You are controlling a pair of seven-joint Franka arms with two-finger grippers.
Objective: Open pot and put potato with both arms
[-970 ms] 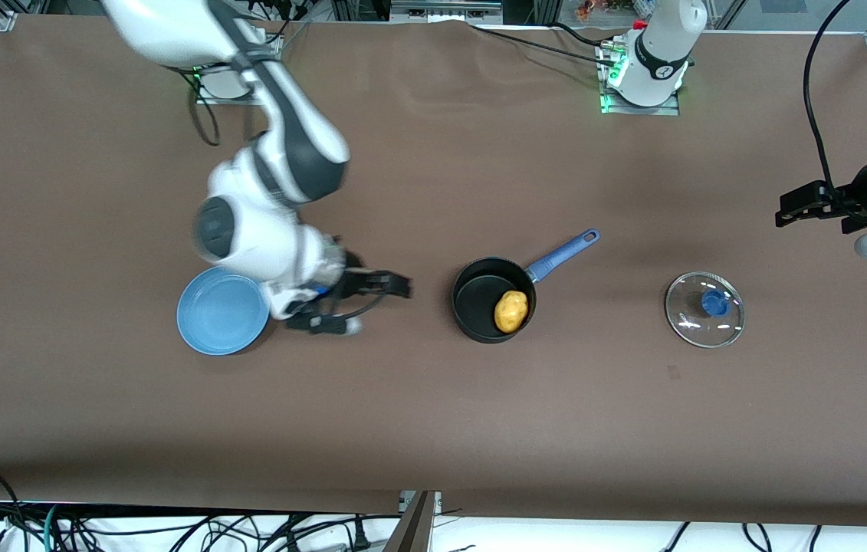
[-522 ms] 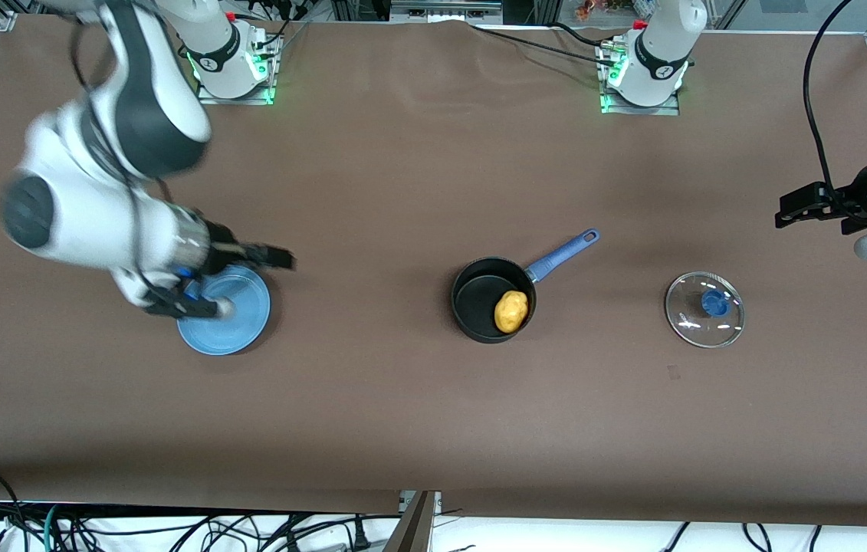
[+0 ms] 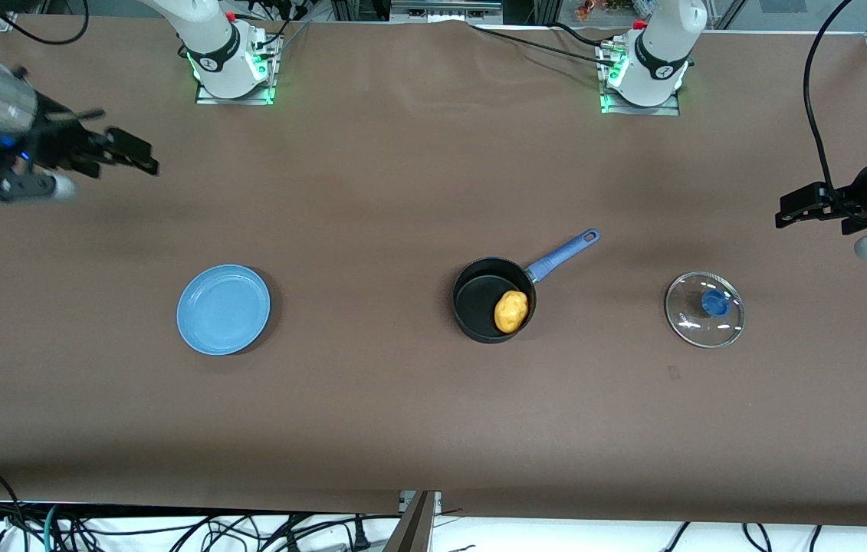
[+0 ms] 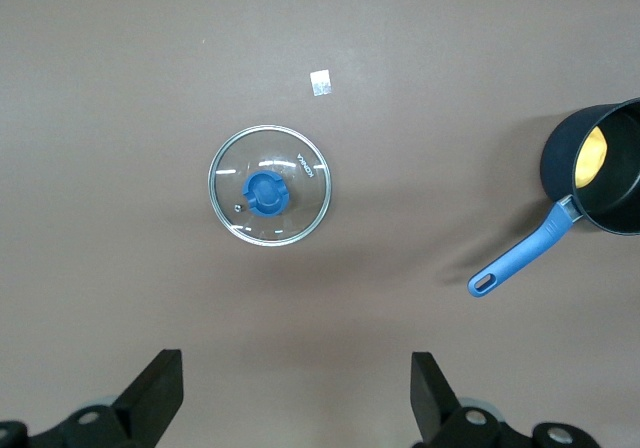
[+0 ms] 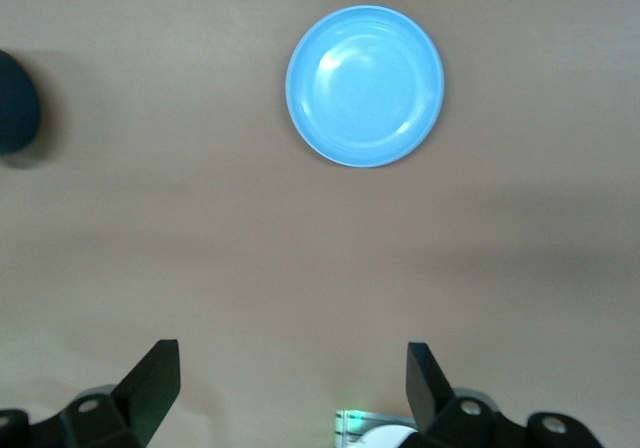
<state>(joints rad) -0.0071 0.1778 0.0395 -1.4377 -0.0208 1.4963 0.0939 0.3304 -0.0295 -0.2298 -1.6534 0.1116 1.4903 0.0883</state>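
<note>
The black pot [image 3: 479, 295] with a blue handle [image 3: 562, 254] stands open at mid-table. The yellow potato [image 3: 510, 310] lies inside it. The pot also shows in the left wrist view [image 4: 610, 173], with the potato [image 4: 594, 158] in it. The glass lid [image 3: 704, 310] with a blue knob lies flat on the table toward the left arm's end; it also shows in the left wrist view [image 4: 269, 184]. My left gripper [image 3: 795, 207] is open and empty, up over the table's left-arm end. My right gripper [image 3: 130, 155] is open and empty, up over the table's right-arm end.
A light-blue plate [image 3: 223, 309] lies empty toward the right arm's end; it also shows in the right wrist view [image 5: 365, 85]. The arm bases [image 3: 228, 54] [image 3: 644, 65] stand along the table's edge farthest from the front camera. A small white tag [image 4: 320, 83] lies near the lid.
My right arm has pulled away from beside the pot, passed over the blue plate, and risen to the table's right-arm end. The left arm, pot, potato and lid have not moved.
</note>
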